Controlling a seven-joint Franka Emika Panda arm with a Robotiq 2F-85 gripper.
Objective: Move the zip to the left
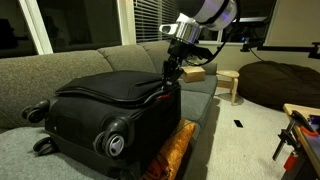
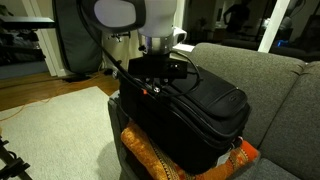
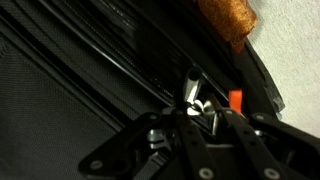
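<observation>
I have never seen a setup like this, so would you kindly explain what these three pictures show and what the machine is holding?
The machine is a single robot arm that ends in a two-fingered pincer. Two of the pictures come from cameras standing in the room, looking at the scene from different places. The third, darker one comes from a camera on the arm's wrist, looking along the pincer. A big black suitcase lies flat on a grey sofa, with an orange patterned cushion tucked under it. The pincer is down at the suitcase's edge. In the wrist view its fingers look closed on the small zip pull, though that picture is dark, so I am not fully certain.
</observation>
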